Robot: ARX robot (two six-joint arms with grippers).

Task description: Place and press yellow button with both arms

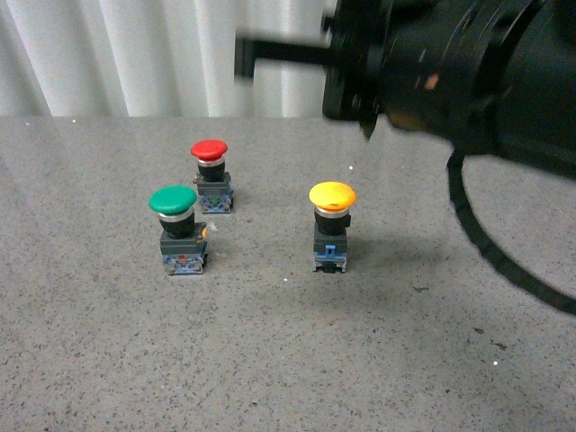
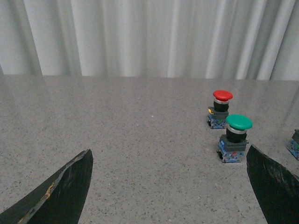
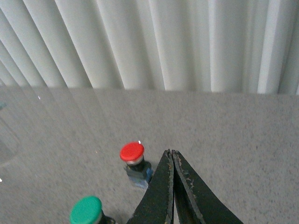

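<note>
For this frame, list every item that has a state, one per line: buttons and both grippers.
yellow button: upright on the table, untouched, nothing on its cap.
green button: upright, untouched.
red button: upright, untouched.
left gripper: jaws wide open, empty.
right gripper: jaws shut, empty, raised above the table.
</note>
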